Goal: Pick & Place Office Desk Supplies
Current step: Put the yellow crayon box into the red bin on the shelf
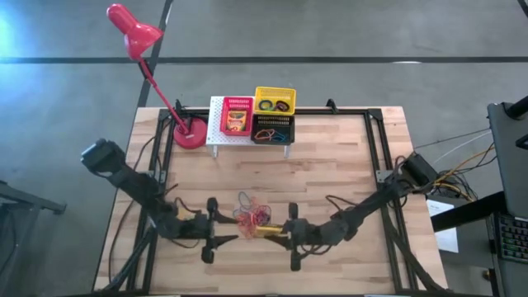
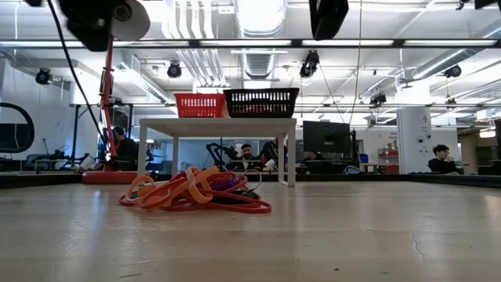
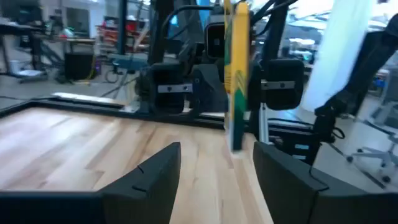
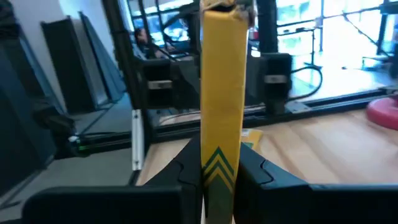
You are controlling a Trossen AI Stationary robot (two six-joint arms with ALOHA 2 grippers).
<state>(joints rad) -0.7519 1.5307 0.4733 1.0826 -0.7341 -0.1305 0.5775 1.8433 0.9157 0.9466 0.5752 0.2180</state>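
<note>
the flat yellow-and-green box (image 4: pixel 221 118) looks light and stiff, thin card by the look of it, so a pinch across its two broad faces near one end should do, and a hard squeeze might dent it. it is a slim slab, yellow with green chevrons, standing on edge. the right gripper (image 4: pixel 219 177) has its fingers closed on the box's faces near the table's front middle. the left gripper (image 3: pixel 214 171) faces it from the other side with its fingers apart, holding nothing, the box end just ahead of them. just behind lies a loose heap of orange-red rubber bands (image 2: pixel 196 194), soft and springy, likely to snag. the yellow basket (image 1: pixel 274 101) waits on the white rack (image 1: pixel 216 124) at the back
</note>
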